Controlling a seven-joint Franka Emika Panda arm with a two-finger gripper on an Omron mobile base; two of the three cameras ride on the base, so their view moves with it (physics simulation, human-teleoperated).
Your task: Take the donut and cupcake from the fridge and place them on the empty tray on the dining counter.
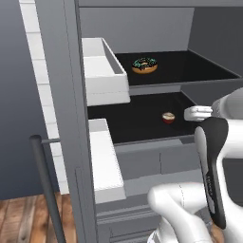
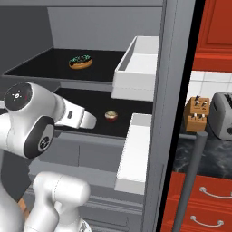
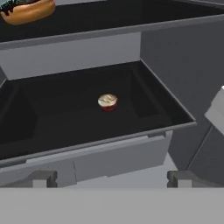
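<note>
We list: fridge (image 1: 71, 118) shelves black; cupcake (image 3: 107, 102) ahead of our gripper (image 3: 111, 178), fingers (image 3: 41, 178) spread apart; donut (image 3: 26, 9) on the shelf above.

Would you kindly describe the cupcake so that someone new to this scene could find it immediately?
Look into the open grey fridge, which has two black shelves stacked inside. The cupcake sits alone near the middle of the lower shelf. It is small and round with a red-brown wrapper and a pale cream top, unlike the larger chocolate-iced ring donut on the shelf above.
</note>
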